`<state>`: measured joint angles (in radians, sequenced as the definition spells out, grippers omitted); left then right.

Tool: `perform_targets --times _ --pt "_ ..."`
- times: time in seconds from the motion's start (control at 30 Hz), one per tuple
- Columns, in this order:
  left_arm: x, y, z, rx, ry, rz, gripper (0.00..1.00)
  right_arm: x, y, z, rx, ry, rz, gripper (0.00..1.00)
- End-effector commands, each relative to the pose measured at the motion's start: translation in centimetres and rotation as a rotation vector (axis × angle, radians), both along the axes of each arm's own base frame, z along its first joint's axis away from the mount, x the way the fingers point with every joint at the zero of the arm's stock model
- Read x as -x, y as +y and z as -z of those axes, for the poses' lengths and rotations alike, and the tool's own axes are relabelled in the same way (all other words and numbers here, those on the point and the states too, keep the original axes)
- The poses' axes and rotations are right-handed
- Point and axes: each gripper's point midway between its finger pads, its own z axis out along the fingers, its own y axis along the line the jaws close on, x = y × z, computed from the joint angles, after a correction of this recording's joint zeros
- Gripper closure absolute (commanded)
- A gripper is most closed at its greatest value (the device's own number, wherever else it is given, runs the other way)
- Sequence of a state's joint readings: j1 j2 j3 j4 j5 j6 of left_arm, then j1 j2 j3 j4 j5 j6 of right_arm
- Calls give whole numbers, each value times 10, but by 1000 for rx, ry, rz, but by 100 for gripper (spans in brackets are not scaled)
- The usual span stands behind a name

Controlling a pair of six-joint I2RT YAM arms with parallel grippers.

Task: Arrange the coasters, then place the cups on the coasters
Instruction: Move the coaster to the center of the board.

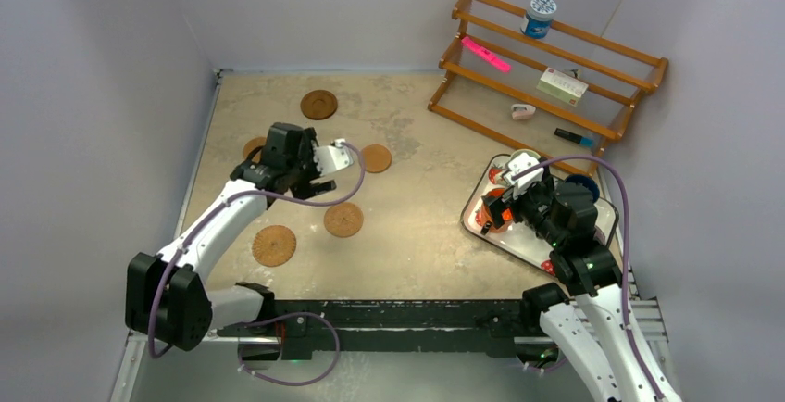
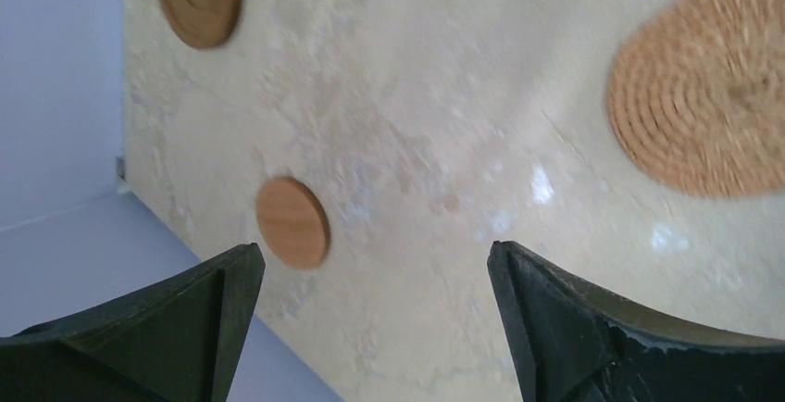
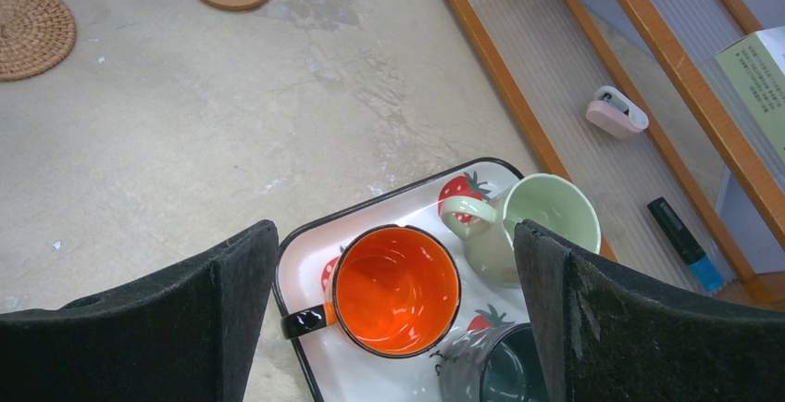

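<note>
Left gripper (image 2: 375, 258) spread wide above scattered coasters (image 1: 343, 219), right gripper (image 3: 396, 231) likewise spread — over orange cup (image 3: 398, 295), right-side tray (image 3: 393, 206)

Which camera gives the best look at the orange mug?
Right wrist view: it looks straight into the orange mug, rim and handle clear. Overhead, the right arm hides most of it; the left wrist view misses it.
</note>
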<state>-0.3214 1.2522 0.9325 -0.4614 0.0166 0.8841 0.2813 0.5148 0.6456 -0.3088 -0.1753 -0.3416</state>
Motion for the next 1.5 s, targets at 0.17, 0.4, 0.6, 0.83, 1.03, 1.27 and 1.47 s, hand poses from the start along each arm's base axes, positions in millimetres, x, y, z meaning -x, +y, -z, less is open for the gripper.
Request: perform_targets --times 0.17,0.4,0.6,0.83,1.03,1.27,1.47 --pt "79 66 62 -297 202 -25 0 0 4 -4 -2 -13 -23 1" --pt "102 87 100 -376 300 -40 0 1 4 -4 -2 -15 -23 1" --pt "106 93 116 -382 337 -47 0 0 3 -3 0 -12 -21 1" --pt "82 104 125 -424 258 -125 0 -1 3 -3 2 -11 -18 1" --pt "42 105 121 -378 181 -212 0 -1 3 -2 4 -8 -19 1" --pt "24 82 120 -272 207 -159 0 -1 3 -1 5 -8 -19 1" --pt "19 66 121 -207 246 -110 0 -3 2 -1 9 -5 -14 1"
